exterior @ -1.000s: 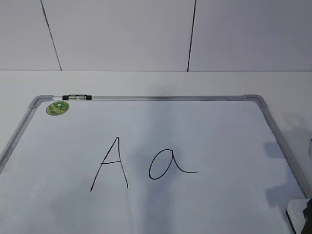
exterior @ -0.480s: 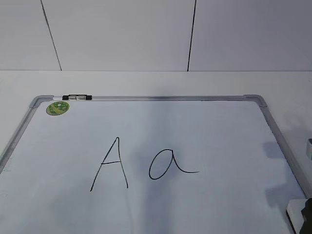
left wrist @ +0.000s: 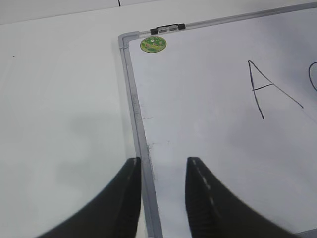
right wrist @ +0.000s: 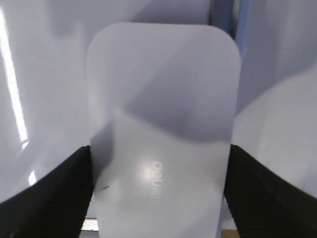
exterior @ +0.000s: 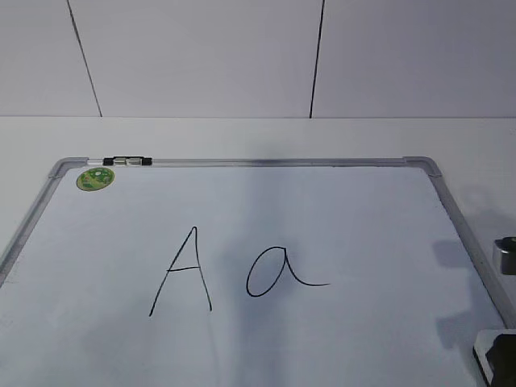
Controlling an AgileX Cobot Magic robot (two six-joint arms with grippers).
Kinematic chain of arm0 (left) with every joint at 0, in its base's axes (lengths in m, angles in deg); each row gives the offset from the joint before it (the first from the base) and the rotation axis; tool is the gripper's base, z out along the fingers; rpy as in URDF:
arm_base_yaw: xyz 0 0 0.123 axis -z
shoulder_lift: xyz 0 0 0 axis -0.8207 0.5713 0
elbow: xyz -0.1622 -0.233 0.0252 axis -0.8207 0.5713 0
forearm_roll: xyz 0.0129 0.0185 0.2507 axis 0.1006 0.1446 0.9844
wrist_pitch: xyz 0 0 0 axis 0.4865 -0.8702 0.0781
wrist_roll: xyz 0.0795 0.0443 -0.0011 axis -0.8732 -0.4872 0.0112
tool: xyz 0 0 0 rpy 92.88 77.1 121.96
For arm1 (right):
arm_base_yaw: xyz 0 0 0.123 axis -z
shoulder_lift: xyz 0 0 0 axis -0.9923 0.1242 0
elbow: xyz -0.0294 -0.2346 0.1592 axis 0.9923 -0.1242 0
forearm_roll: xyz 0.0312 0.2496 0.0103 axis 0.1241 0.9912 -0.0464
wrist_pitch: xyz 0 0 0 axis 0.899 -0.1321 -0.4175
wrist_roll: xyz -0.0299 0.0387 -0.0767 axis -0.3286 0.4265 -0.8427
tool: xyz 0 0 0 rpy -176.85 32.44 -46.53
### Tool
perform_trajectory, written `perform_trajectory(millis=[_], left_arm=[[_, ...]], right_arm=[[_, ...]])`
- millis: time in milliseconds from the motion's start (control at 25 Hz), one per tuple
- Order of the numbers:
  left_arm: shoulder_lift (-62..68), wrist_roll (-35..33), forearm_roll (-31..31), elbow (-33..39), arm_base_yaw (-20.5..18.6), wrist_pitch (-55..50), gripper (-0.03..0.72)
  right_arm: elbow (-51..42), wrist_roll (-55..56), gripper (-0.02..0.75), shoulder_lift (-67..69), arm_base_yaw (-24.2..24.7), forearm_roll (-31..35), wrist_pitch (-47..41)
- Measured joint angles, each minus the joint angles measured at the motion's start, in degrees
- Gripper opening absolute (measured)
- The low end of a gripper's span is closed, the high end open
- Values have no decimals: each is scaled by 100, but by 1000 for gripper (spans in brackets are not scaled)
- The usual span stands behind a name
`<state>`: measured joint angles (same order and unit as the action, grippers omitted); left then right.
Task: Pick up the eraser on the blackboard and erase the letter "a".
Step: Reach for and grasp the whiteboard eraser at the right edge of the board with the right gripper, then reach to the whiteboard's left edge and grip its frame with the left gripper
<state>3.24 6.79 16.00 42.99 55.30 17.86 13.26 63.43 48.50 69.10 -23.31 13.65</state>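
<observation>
The whiteboard [exterior: 258, 163] lies flat on the table, with its frame also in the left wrist view [left wrist: 133, 94]. The letter "a" [exterior: 274, 272] is in thin black marker near the board's middle, to the right of a capital "A" [exterior: 184, 270]. The white eraser [right wrist: 161, 124] lies at the board's near right corner, and only its edge shows in the exterior view [exterior: 481, 347]. My right gripper [right wrist: 159, 188] has a finger against each long side of the eraser. My left gripper [left wrist: 163, 161] is open and empty, held well above the table, facing the board's left frame.
A round green sticker [exterior: 95, 179] sits at the board's far left corner, next to a small black-and-silver clip [exterior: 129, 161] on the top frame. White table surrounds the board, and a white wall rises behind it. A grey part of the right arm [exterior: 505, 254] shows at the right edge.
The right arm has shifted at the near right corner: a grey part of it has come into view at the right edge, and the dark gripper sits lower over the eraser.
</observation>
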Motion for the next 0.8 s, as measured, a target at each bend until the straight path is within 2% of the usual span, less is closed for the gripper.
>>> perform_trajectory(millis=[800], left_arm=[[0,0,0,0,0,0,235]], right_arm=[[0,-9,613,266,0,31,260]])
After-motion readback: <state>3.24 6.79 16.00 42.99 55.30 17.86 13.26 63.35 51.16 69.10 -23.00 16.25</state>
